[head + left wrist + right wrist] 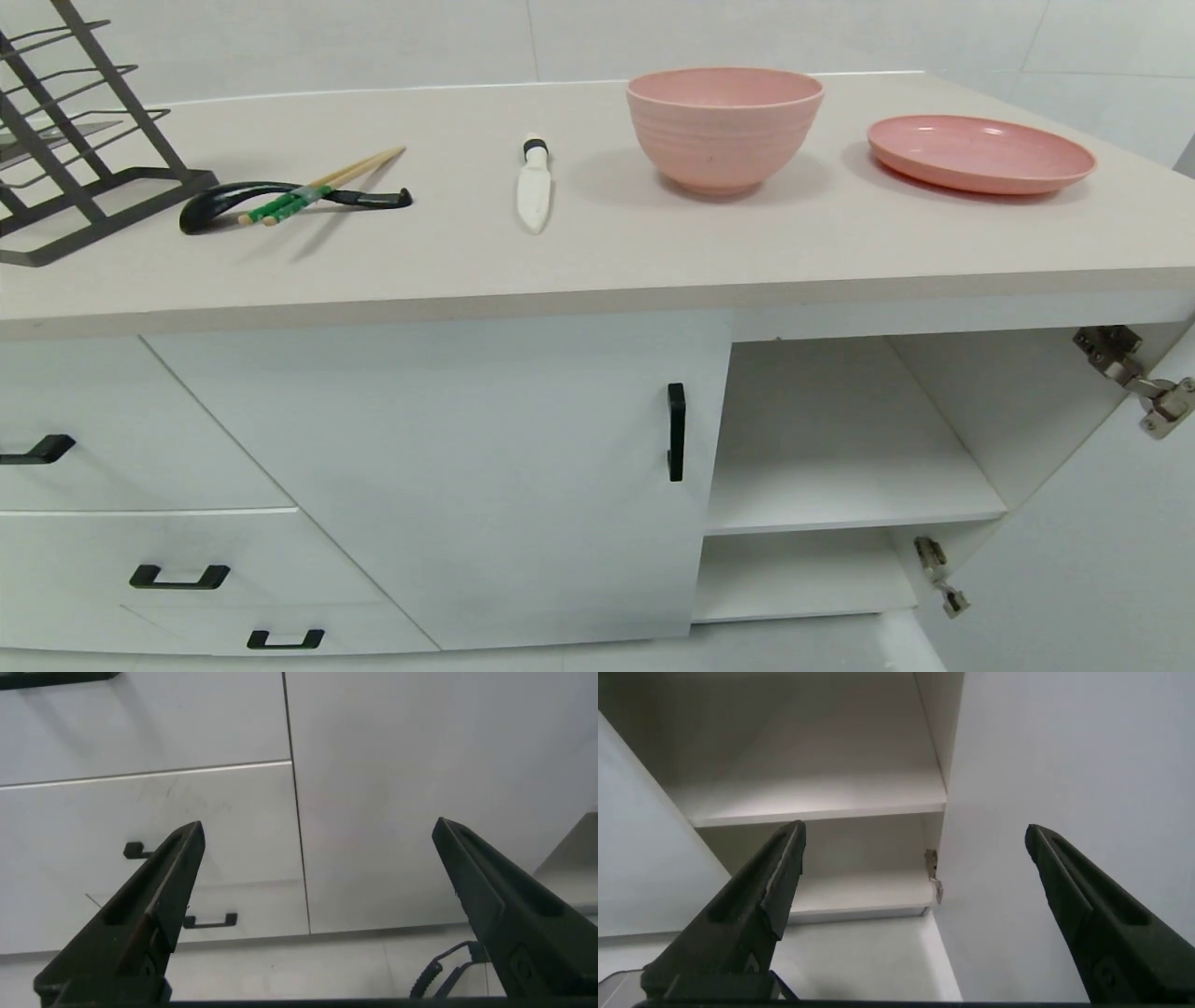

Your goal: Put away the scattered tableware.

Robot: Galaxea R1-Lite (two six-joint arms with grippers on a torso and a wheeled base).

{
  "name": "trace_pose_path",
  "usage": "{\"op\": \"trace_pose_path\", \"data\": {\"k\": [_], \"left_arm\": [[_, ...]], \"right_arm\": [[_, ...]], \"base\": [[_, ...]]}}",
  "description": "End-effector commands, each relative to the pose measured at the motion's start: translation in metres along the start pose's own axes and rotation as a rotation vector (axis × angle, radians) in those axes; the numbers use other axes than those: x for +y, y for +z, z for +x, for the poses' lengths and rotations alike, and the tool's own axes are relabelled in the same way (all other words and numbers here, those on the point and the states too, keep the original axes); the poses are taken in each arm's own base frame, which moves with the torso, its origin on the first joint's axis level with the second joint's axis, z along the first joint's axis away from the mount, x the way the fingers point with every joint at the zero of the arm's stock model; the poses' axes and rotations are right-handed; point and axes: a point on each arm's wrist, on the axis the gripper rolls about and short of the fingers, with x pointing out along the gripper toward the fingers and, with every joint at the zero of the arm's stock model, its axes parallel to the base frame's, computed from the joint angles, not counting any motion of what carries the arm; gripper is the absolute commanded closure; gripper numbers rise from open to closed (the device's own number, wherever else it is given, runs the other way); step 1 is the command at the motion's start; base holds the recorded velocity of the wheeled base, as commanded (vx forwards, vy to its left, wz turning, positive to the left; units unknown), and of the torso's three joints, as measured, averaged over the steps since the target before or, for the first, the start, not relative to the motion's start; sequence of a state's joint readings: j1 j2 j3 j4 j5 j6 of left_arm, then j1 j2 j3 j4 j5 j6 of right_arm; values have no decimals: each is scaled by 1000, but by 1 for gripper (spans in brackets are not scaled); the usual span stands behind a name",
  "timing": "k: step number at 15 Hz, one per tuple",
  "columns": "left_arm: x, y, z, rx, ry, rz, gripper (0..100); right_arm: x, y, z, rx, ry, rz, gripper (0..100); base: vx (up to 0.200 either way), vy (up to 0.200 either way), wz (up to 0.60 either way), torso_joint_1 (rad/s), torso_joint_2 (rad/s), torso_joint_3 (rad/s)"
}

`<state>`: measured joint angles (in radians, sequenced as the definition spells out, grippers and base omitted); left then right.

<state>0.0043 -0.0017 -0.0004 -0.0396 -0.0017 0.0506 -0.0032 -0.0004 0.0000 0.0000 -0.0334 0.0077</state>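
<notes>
Beige counter, blk rack, blk spoon w/ chopsticks, wht knife, pink bowl, plate

You face a white cabinet under a pale beige countertop, set against a wall of large light tiles. On the left sit three drawers, each with a black drawer handle. In the middle, a closed door carries an upright handle by its right edge. To the right, an open door hangs on metal hinges, showing a white shelf with a lower space beneath. Light grey floor shows below. The light is soft and even.
</notes>
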Motion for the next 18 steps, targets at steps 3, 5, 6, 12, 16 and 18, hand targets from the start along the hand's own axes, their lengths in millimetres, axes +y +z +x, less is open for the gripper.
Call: {"op": "trace_pose_path", "data": {"k": [3,5,6,12,16,18], "left_arm": [[0,0,0,2,0,0,0],[0,0,0,2,0,0,0],[0,0,0,2,0,-2,0],[0,0,0,2,0,-2,0],[0,0,0,2,0,-3,0],[0,0,0,0,4,-8,0]], "right_arm": [[0,0,0,0,0,0,0],[0,0,0,0,0,0,0],[0,0,0,0,0,2,0],[0,0,0,0,0,2,0],[0,0,0,0,1,2,0],[0,0,0,0,1,2,0]], "base": [[0,0,0,0,0,0],[0,0,0,139,-149,-32],[0,0,0,203,-41,-85],[0,0,0,226,-410,-196],[0,0,0,223,-505,-200],[0,0,0,88,-474,-222]]}}
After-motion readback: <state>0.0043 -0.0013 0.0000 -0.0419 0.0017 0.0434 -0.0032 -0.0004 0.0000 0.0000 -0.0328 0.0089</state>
